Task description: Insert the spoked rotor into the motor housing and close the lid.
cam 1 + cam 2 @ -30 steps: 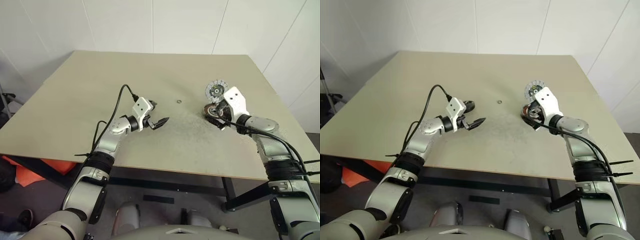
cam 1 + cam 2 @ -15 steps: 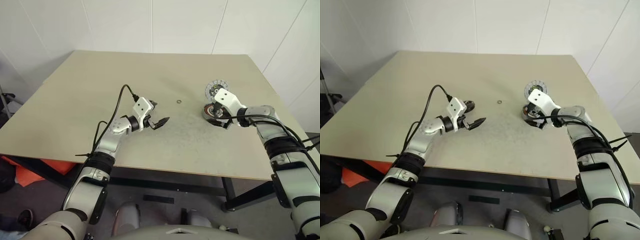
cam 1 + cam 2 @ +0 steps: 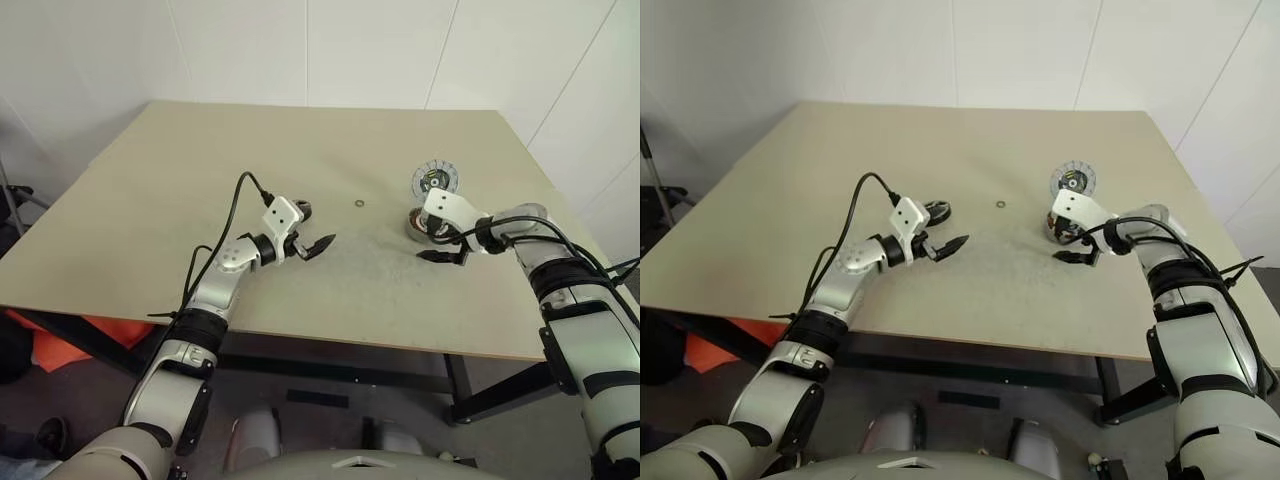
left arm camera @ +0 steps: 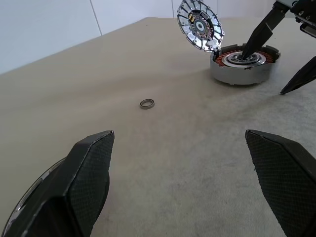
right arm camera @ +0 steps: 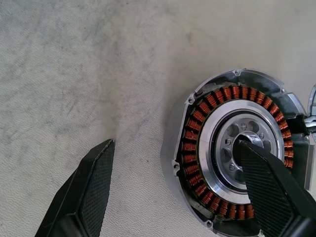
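The motor housing (image 5: 198,148) lies flat at the table's right, its copper windings ringing a silver centre (image 3: 417,224). A spoked silver disc (image 4: 199,24) stands tilted up at its far edge; whether it is the lid or the spoked rotor I cannot tell. My right gripper (image 3: 433,241) is open and straddles the housing's rim. One finger (image 5: 269,190) hangs over the silver centre and the other over bare table. My left gripper (image 4: 180,138) is open and level at mid-table, aimed at the housing. A dark round part (image 3: 936,211) lies by its far finger; what it is I cannot tell.
A small loose washer ring (image 4: 146,103) lies on the tan table (image 3: 200,150) between the two grippers. The table's right edge runs close behind the right arm. White walls stand beyond the far edge.
My right arm swung its elbow outward and its gripper tipped downward, uncovering the housing; one finger now sits over the housing's centre. The left arm has stayed still.
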